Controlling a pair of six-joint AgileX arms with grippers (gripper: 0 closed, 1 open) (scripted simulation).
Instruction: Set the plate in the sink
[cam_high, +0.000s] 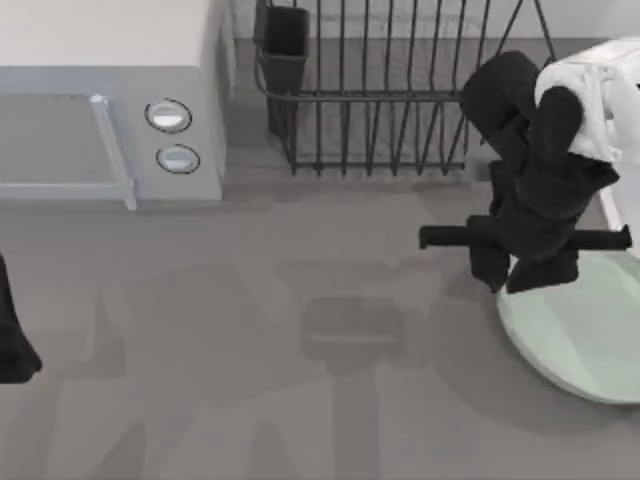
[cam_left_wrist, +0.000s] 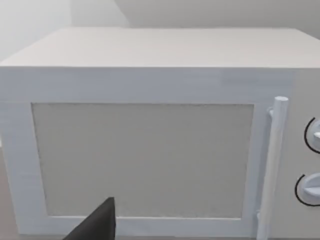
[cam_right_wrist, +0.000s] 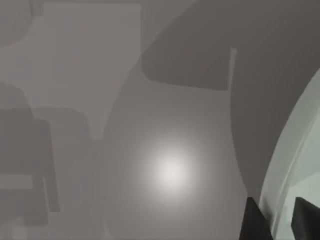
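Top view first: the plate (cam_high: 590, 335) is being held by its rim at the right side of the table, and part of it is running past the edge of the view. A dark shadow is lying under it on the grey table (cam_high: 300, 400), so the plate is probably being kept a little above the table, tipped up on one side, though that cannot be told for sure. The right gripper (cam_high: 530, 275) is placed over the plate's far left edge, most likely because a thin flat plate can only be pinched at its rim.

From the right wrist view, two dark fingers (cam_right_wrist: 254, 222) are seen with the pale green rim between them, so the gripper is closed only as far as the thin edge lets it. The right arm is bent over from the upper right, with its wrist turned down toward the plate.

A pale raised edge (cam_high: 612, 215) is seen beside the arm at the far right; it may be the sink's rim, but too little is shown to be sure. The dish rack (cam_high: 390, 100) is standing behind, and the microwave (cam_high: 110, 100) is at the upper left.

The left gripper (cam_high: 15, 345) is being kept parked at the table's left edge, facing the microwave door (cam_left_wrist: 145, 160). How wide it is open cannot be told.
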